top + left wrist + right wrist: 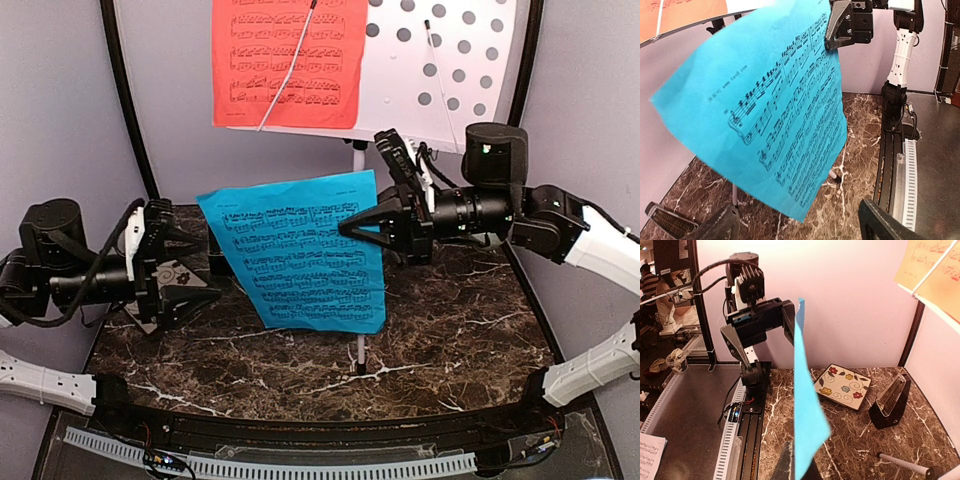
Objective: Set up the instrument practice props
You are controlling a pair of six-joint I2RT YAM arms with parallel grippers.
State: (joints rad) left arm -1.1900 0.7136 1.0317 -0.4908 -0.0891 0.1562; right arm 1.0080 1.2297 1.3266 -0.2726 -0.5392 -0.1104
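While the red sheet [288, 62] sits on the stand [452, 58], the blue sheet [300, 255] awaits placing.
Right claw [346, 227] pinches it; left claw [200, 272] gapes.

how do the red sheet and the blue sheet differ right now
The red sheet lies flat on the music stand; the blue sheet is off it, in the air, pinched by the right gripper. The red sheet sits square, the blue sheet tilted and bowed. Both carry printed music.
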